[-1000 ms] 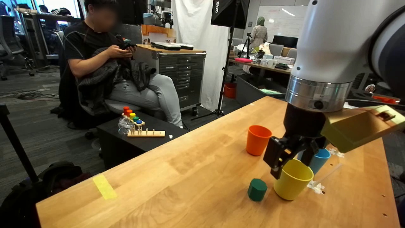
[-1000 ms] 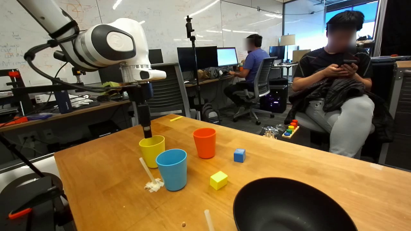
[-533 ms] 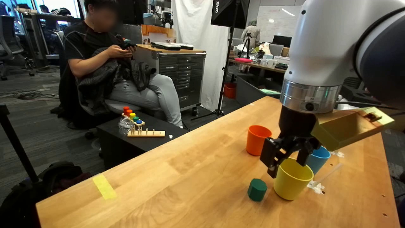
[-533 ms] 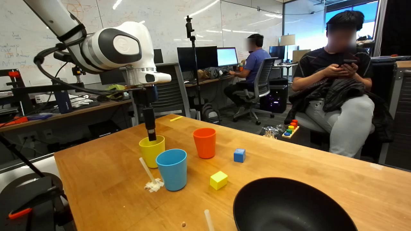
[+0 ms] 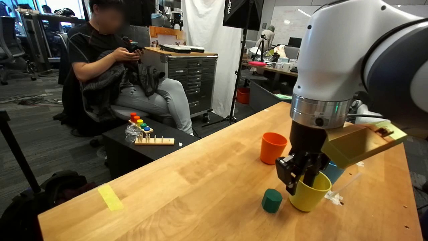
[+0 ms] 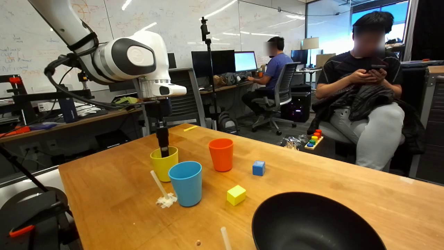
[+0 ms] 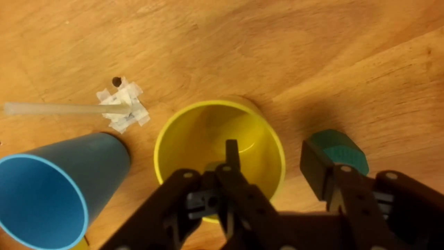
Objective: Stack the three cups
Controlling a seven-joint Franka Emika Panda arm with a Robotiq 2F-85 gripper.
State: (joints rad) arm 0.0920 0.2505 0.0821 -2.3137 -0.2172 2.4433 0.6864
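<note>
Partly inside tapered yellow cup (image 5: 311, 196), gripper (image 5: 300, 189).

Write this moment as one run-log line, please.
gripper: open, one finger inside yellow cup, one outside | orange cup, blue cup: upright | green block: beside yellow cup | stacked: none

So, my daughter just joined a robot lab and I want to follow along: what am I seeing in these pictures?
It's one robot arm; the black pincer at its end grasps things. Two pictures come from cameras outside the robot; the third camera rides on its wrist, looking down. On the wooden table are an orange cup, a yellow cup and a light blue cup, to be stacked, plus a green block, blue cube, yellow block and black bowl. Nothing is held: the pincer is open, one finger inside the yellow cup, the other outside.
</note>
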